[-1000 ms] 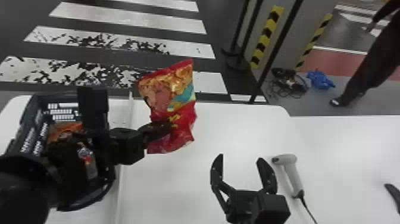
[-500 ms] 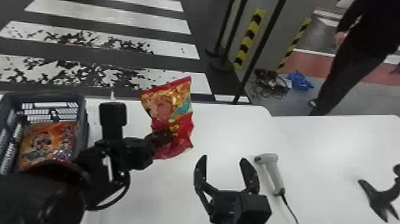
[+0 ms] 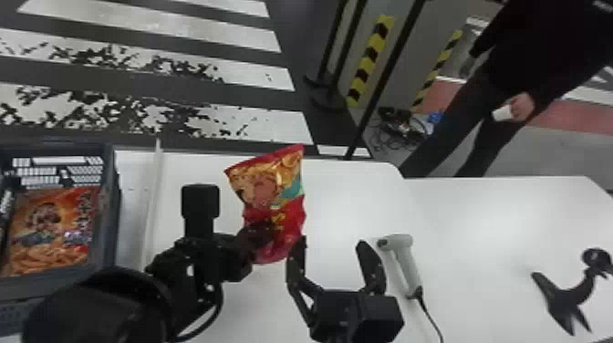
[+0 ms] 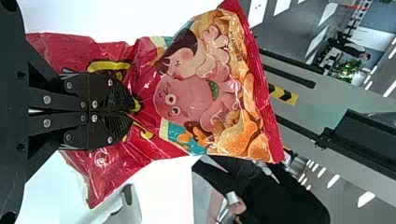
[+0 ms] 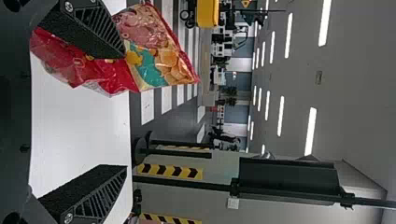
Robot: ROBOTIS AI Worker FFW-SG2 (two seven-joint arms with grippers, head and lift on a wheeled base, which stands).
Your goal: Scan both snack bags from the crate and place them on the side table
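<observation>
The red snack bag (image 3: 273, 182) stands upright above the near white surface (image 3: 191, 310), in the grasp of the left gripper (image 4: 133, 111), whose fingers pinch it at its lower part. The right gripper (image 3: 330, 244) is spread apart and empty, just to the right of the bag. The step in hand seems to be setting the bag down on the white surface. For this, I would keep the left grip firm but gentle, and then open it to release the bag. The film is thin, glossy and wrinkled, with a flat crimped top seam, so it may slip or fold. The orange snack bag (image 3: 50, 232) lies in the dark, slotted plastic crate (image 3: 111, 219) at left. The scanner is smooth, pale and rounded.
</observation>
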